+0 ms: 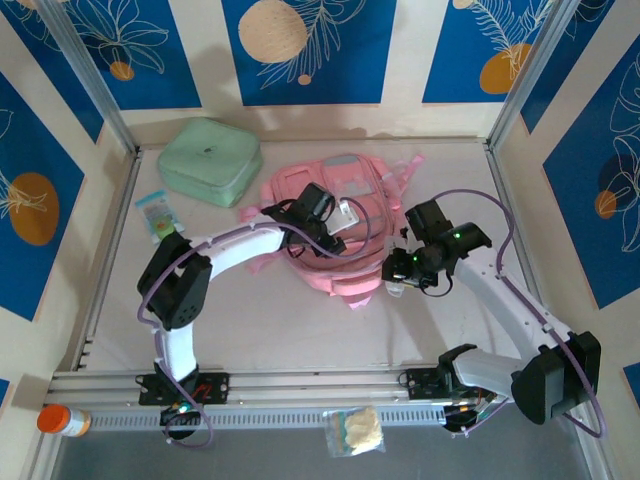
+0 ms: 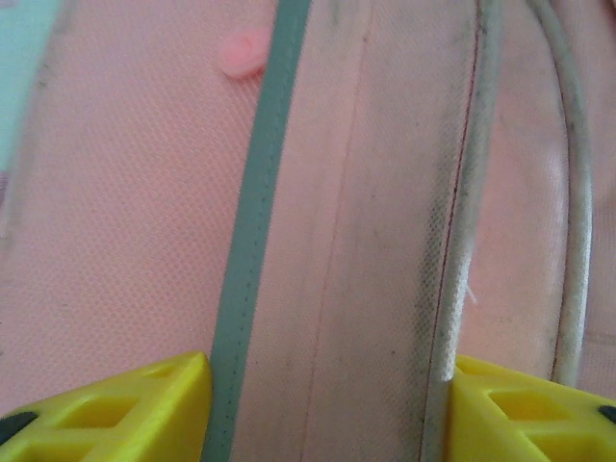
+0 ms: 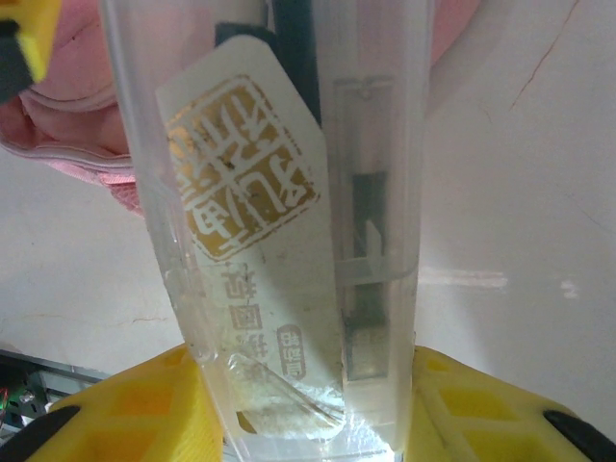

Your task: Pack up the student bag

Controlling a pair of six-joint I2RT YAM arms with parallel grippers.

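Observation:
The student bag (image 1: 345, 255), pink with grey-white panels, lies flat mid-table. My left gripper (image 1: 322, 207) is down on its middle. In the left wrist view the gripper (image 2: 327, 414) has its yellow fingers (image 2: 115, 409) apart on flat pink fabric. A grey-green zip strip (image 2: 252, 231) runs by the left finger and white piping (image 2: 462, 221) touches the right one. My right gripper (image 1: 398, 275), just right of the bag's lower edge, is shut on a clear plastic box (image 3: 289, 212) with a gold-printed label. The box stands between the yellow fingers (image 3: 125, 404) of the gripper (image 3: 308, 414).
A mint-green square zip case (image 1: 210, 160) sits at the back left, with a small printed packet (image 1: 155, 212) in front of it. An orange-capped bottle (image 1: 60, 420) and a clear packet (image 1: 355, 432) lie beyond the near rail. Frame posts stand at the back corners.

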